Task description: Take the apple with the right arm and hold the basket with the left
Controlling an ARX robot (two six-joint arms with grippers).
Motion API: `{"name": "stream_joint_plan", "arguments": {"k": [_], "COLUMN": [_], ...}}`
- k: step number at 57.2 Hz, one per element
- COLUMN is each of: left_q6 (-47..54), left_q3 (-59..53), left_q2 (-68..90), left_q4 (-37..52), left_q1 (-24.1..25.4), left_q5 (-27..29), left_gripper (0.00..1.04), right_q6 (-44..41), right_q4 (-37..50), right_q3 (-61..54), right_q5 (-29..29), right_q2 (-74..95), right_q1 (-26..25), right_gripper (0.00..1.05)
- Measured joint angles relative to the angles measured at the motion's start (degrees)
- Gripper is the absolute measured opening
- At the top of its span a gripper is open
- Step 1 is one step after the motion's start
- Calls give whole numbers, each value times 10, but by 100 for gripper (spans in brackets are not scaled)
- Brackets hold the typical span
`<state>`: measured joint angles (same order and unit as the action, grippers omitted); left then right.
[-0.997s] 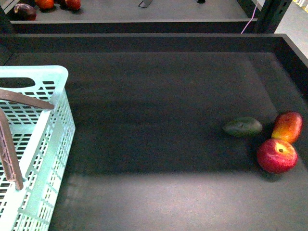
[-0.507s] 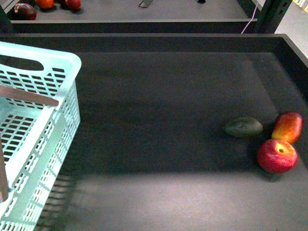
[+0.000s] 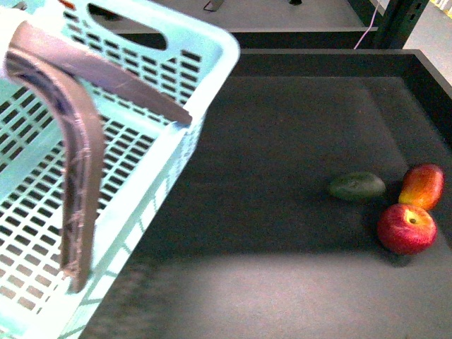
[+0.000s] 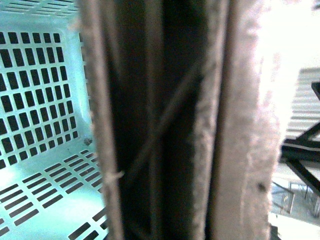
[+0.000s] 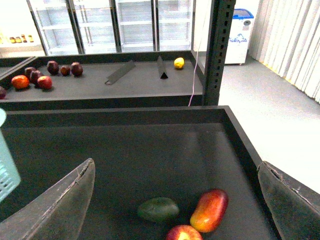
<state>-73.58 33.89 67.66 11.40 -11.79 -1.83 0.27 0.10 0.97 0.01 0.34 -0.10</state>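
Note:
The apple (image 3: 406, 227), deep red with a yellowish stem patch, lies on the dark tray floor at the front right. Its top shows at the edge of the right wrist view (image 5: 183, 233). The mint-green basket (image 3: 205, 42) fills the left of the front view, lifted and tilted, with its brown handle (image 3: 78, 176) hanging across it. In the left wrist view the brown handle (image 4: 150, 125) fills the frame over the basket floor (image 4: 45, 100); my left gripper is shut on it, its fingers not clear. My right gripper (image 5: 175, 165) is open and empty, above and short of the apple.
A dull green oval fruit (image 3: 357, 186) and an elongated red-and-yellow fruit (image 3: 422, 186) lie just behind the apple. The tray's raised right wall (image 3: 432, 78) runs close beside them. A back shelf holds several dark and red fruits (image 5: 45, 80) and a lemon (image 5: 179, 63).
The basket has risen and swung right, toward the camera, and now tilts, covering the left half of the front view. The three fruits have not moved.

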Motion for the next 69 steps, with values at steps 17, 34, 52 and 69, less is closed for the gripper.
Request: {"name": "stream_joint_plan", "arguments": {"k": [17, 34, 52, 69], "left_q6": [-6, 13, 25, 24], "left_q3": [100, 131, 131, 131], "left_q2": [96, 109, 111, 111], "left_q4": [-17, -17, -17, -17], "left_q1": [-200, -266, -265, -265], "left_q5": [96, 55, 68, 73], "left_gripper": [14, 14, 14, 14], "right_q6": [0, 0, 0, -37], "right_q4": [0, 0, 0, -179], "right_q3": [0, 0, 0, 78], "right_q5": [0, 0, 0, -103], "right_q2": [0, -1, -1, 141], "right_q1": [0, 0, 0, -49], "right_gripper": [96, 96, 96, 96]}}
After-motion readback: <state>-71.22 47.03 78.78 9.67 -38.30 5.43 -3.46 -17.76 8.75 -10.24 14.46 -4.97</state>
